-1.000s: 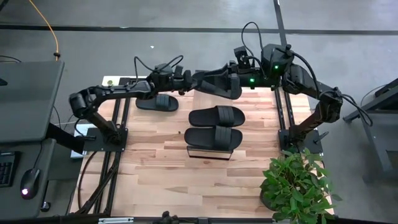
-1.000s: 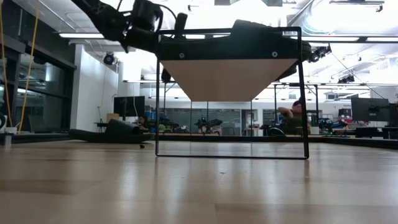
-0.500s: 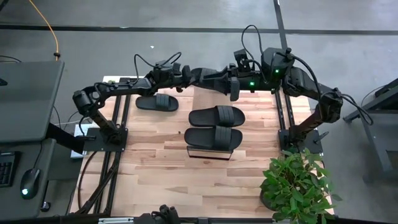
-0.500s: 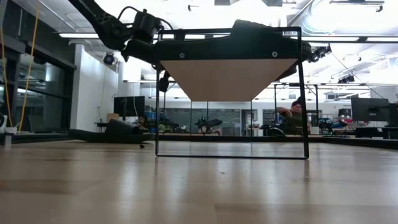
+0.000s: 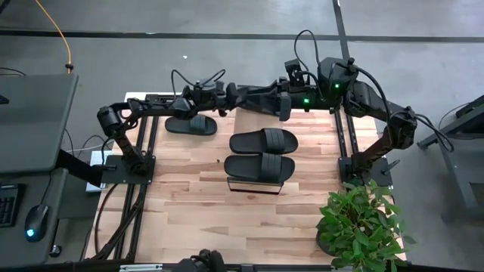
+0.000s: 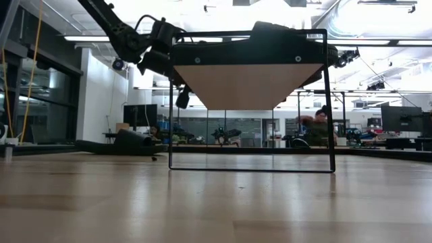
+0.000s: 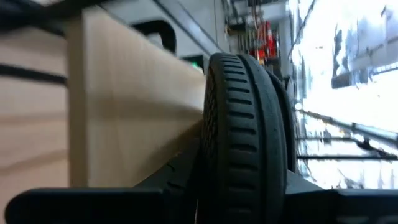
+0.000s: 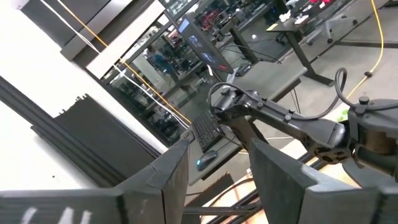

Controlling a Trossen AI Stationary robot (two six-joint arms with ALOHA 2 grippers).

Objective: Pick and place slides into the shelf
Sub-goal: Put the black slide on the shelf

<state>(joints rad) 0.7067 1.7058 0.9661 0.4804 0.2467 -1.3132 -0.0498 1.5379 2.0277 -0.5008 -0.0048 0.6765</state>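
Two black slides [image 5: 263,140] [image 5: 259,166] lie side by side on the shelf [image 5: 253,186], whose black frame and plank underside [image 6: 246,84] fill the low view. A third slide [image 5: 190,125] lies flat on the table near its far left edge. The fourth slide [image 5: 255,98] hangs in the air over the far edge, on its edge, between both grippers. My left gripper [image 5: 225,96] is shut on its left end. My right gripper [image 5: 286,104] stands at its right end, and its fingers [image 8: 155,180] are spread open in the right wrist view. My left gripper pinches the fourth slide between its two fingers at the end nearer the table's left [image 5: 234,96]. The fingers come level from the left, along the slide. The ribbed sole [image 7: 242,124] stands on edge in the left wrist view, lifted clear of the table. Whether my right gripper touches the slide, I cannot tell.
A potted plant [image 5: 359,223] stands at the table's near right corner. Black frame rails [image 5: 144,151] [image 5: 344,143] run along both table sides by the arm bases. Bare wood [image 5: 197,211] lies on the near side of the shelf. A person [image 6: 317,121] sits in the room behind.
The held slide has turned about its length: a second ago it showed its broad side from above, and now it stands on edge. My left gripper has rolled with it and shifted slightly toward the table's right. The left arm's elbow has drawn in toward the table.
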